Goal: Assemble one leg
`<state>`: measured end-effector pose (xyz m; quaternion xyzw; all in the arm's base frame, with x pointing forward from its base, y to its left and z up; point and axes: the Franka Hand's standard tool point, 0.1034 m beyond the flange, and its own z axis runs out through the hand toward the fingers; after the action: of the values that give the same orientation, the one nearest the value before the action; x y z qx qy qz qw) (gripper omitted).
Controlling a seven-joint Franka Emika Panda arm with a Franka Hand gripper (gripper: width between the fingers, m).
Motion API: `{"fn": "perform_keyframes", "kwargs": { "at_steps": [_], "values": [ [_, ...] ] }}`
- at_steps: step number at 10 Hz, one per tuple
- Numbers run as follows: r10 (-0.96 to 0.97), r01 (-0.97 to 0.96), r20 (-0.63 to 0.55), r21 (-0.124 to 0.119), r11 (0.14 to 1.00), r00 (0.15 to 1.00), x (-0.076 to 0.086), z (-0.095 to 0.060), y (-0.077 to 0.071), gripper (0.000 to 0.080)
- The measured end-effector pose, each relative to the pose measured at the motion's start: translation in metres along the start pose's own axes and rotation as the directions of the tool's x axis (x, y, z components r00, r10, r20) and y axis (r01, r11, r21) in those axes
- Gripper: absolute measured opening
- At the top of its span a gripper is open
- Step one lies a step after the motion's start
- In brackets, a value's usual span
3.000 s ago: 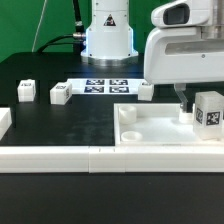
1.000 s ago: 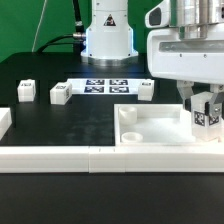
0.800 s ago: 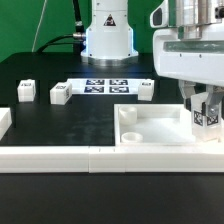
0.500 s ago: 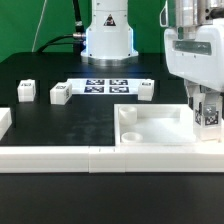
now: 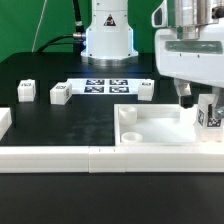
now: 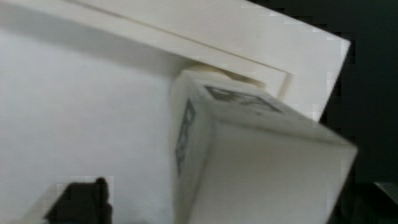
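Observation:
The leg (image 5: 212,113) is a small white block with a marker tag, standing upright at the corner of the white tray (image 5: 150,128) on the exterior view's right. In the wrist view the leg (image 6: 249,140) fills the middle, its end set in the tray's corner hole. My gripper (image 5: 200,98) straddles it from above. One dark finger (image 5: 185,96) stands clear of the leg's side, and in the wrist view the gripper (image 6: 231,205) has a gap between the finger (image 6: 80,200) and the leg. The jaws are open.
Three more small white blocks (image 5: 25,92) (image 5: 59,94) (image 5: 146,90) lie at the back. The marker board (image 5: 105,86) lies before the robot base. Long white rails (image 5: 60,158) run along the front. A white part (image 5: 4,122) sits at the left edge.
The gripper was already open a second ago. Its fingers have stayed spread and the hand has shifted slightly to the exterior view's left. The leg stays upright in the tray's corner.

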<state>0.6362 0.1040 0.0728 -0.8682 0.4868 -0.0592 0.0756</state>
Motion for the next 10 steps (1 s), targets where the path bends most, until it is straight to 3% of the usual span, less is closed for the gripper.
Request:
{"fn": "perform_keyframes", "kwargs": {
  "at_steps": [2,5,10],
  "values": [
    [-0.255,0.255,0.000,0.003,0.967,0.967,-0.003,-0.001,-0.003,0.0648],
    [-0.542,0.542,0.000,-0.004,0.840,0.840,-0.010,0.002,-0.005,0.0649],
    [-0.867,0.866,0.005,-0.050,0.498,0.499,-0.008,0.005,-0.003,0.0649]
  ]
}}
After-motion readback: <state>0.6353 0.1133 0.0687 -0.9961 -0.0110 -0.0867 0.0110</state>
